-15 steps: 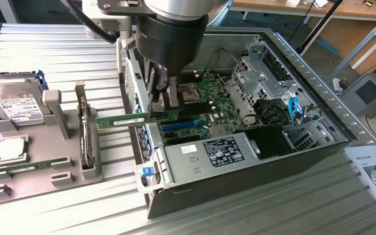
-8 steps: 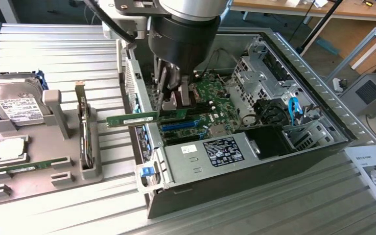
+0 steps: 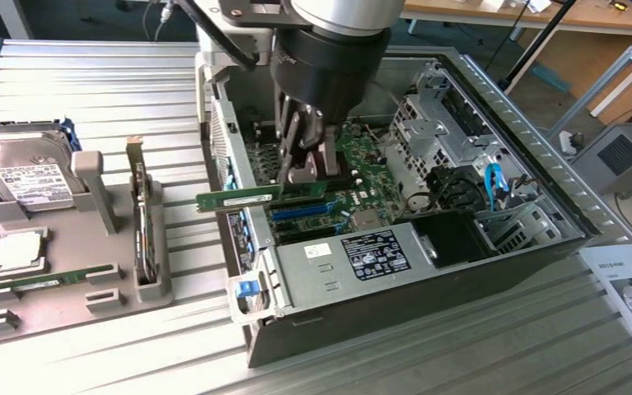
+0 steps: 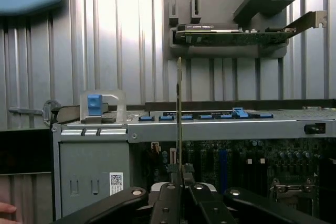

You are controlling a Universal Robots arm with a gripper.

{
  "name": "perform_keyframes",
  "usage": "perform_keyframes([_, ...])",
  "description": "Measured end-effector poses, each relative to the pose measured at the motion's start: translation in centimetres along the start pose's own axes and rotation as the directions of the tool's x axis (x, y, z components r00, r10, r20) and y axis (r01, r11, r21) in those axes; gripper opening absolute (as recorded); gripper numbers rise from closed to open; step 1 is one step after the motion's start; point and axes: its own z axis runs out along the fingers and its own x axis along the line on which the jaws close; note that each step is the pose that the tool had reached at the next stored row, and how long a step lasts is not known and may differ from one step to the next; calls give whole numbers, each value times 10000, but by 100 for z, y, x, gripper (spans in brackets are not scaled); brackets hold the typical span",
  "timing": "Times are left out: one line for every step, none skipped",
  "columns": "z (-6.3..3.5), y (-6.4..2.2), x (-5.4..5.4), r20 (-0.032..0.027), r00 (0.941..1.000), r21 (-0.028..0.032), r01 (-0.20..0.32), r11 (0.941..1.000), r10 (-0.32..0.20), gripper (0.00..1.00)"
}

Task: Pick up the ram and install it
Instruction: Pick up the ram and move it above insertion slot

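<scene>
The ram (image 3: 239, 200) is clamped between the closed fingers of the gripper (image 3: 318, 174). It is held level and on edge, and one end sticks out well past the fingers, across the side wall of the computer case (image 3: 536, 140).

Directly below the gripper you see the motherboard (image 3: 380, 174) and its slots (image 3: 305, 216). The ram does not touch them. The power supply (image 3: 344, 257) sits near the gripper, inside the case.

Beyond the ram's free end, well apart from the gripper, the holder tray (image 3: 63, 311) carries:
- a second ram stick (image 3: 47, 282), standing on edge
- an expansion card (image 3: 141, 216), standing on edge
- a hard drive (image 3: 20, 173)
</scene>
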Motion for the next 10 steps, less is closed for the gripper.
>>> perform_keyframes([-1, -17, 0, -1, 10000, 0, 0, 10000, 0, 12])
perform_keyframes([-1, -36, -1, 0, 10000, 0, 0, 10000, 0, 12])
perform_keyframes([-1, -56, -1, 0, 10000, 0, 0, 10000, 0, 12])
perform_keyframes([-1, -75, -2, 1, 10000, 0, 0, 10000, 0, 12])
perform_keyframes([-2, -93, -2, 0, 10000, 0, 0, 10000, 0, 12])
perform_keyframes([-2, -112, -2, 0, 10000, 0, 0, 10000, 0, 12])
perform_keyframes([-3, -130, -3, 0, 10000, 0, 0, 10000, 0, 12])
perform_keyframes([-3, -149, -3, 0, 10000, 0, 0, 10000, 0, 12])
perform_keyframes([-3, -168, -3, 0, 10000, 0, 1, 10000, -1, 12])
perform_keyframes([-4, -186, -4, 0, 10000, 0, 0, 10000, 0, 12])
